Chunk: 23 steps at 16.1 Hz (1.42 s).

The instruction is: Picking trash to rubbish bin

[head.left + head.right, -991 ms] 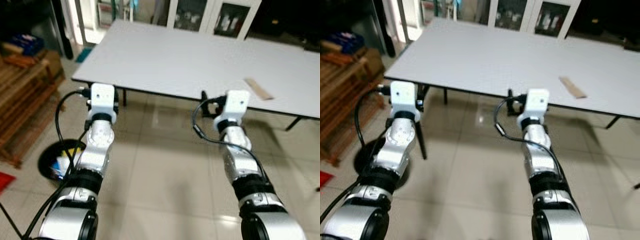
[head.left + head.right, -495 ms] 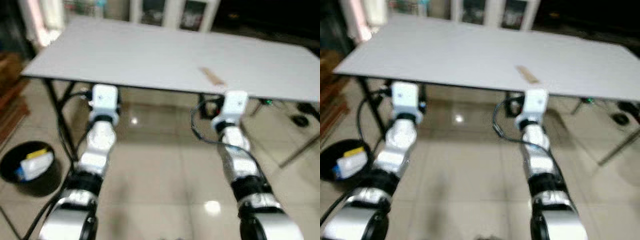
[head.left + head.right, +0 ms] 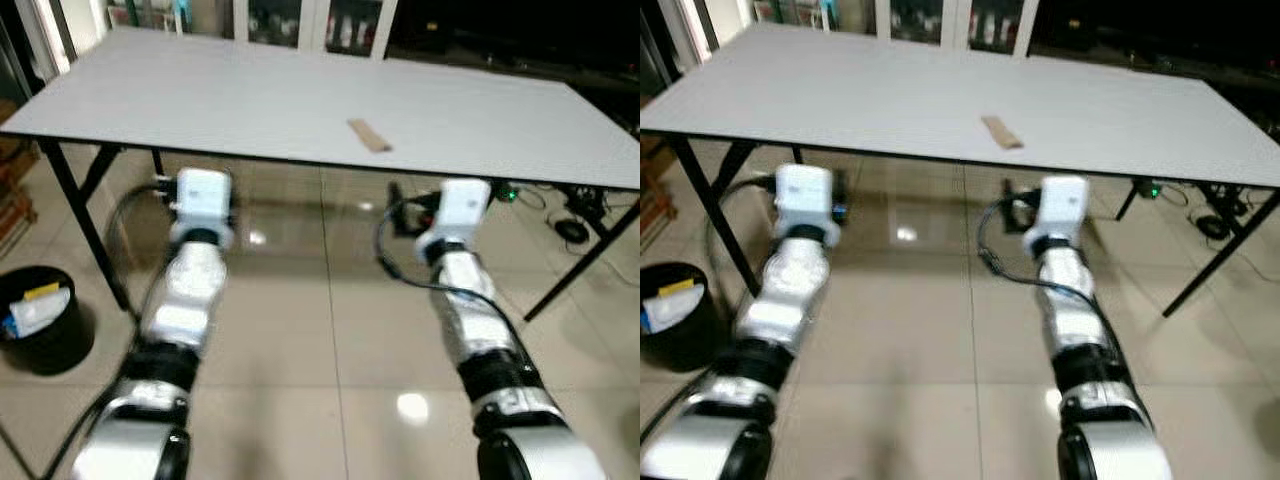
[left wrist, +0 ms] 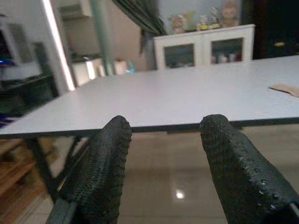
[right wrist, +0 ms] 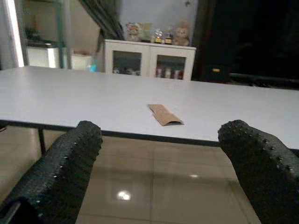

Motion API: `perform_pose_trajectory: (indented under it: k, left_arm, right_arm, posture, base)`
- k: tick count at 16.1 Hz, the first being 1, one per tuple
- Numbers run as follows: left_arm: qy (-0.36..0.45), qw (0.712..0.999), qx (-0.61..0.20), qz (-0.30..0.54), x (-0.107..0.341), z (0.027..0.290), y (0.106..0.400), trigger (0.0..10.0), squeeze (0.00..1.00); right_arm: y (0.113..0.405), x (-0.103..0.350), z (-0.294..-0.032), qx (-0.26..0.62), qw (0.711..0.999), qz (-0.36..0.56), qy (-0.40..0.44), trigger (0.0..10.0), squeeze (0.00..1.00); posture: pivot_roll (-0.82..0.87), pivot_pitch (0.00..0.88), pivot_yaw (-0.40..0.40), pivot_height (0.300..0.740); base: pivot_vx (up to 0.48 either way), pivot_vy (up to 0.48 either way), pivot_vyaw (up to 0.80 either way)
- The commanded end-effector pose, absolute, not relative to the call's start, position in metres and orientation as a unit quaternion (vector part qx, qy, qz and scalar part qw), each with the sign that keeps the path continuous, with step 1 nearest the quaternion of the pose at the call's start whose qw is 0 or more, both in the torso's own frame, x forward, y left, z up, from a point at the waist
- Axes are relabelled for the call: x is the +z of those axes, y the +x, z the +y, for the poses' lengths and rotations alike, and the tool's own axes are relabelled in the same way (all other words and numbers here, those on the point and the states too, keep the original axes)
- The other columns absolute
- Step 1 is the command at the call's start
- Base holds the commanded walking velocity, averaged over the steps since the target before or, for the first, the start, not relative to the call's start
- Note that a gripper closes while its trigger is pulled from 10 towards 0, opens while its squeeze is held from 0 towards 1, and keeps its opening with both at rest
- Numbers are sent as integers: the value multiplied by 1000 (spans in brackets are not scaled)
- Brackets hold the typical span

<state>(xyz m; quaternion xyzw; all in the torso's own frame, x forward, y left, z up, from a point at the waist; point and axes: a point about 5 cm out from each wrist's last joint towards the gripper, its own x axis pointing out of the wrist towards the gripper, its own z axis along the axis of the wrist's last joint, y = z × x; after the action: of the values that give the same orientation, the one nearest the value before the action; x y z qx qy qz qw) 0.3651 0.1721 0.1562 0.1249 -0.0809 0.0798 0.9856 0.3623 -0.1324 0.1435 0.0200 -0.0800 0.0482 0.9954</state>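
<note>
1 cardboard strip (image 3: 369, 135) on table (image 3: 200, 95) | 1 bin (image 3: 45, 335), maybe paper inside | 2 grippers spread: left gripper (image 4: 161, 135), right gripper (image 5: 161, 140)

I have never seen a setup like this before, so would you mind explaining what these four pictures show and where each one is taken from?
This is a humanoid robot seen through its own cameras. Two pictures come from the stereo camera on its head, looking down at its two silver arms stretched toward a white table. The other two come from a camera on each wrist, looking along the two black fingers.

The left end effector and the right end effector are both open and hold nothing; they sit just short of the table's near edge, a little above it.

On the table lies a flat brown piece of cardboard, the trash to collect. A black rubbish bin stands on the tiled floor at the robot's left, already holding some rubbish.
</note>
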Motion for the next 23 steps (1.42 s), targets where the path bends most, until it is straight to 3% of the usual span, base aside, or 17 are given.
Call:
perform_pose_trajectory:
  k: [1,7,23]
  left_arm:
    - [121,987,62,-82,158,161,366,10000,0]
    - [111,988,63,-90,163,159,367,10000,0]
    - [119,985,69,-102,176,162,368,10000,0]
  right_arm:
    - [363,145,-143,34,996,-78,21,10000,0]
    - [362,147,-143,34,996,-80,25,10000,0]
    - [363,151,-140,36,995,-82,31,10000,0]
  posture:
    - [17,3,-99,740]
    - [12,9,-97,740]
    - [18,11,-94,740]
  base:
    - [0,0,0]
    - [0,0,0]
    - [476,0,0]
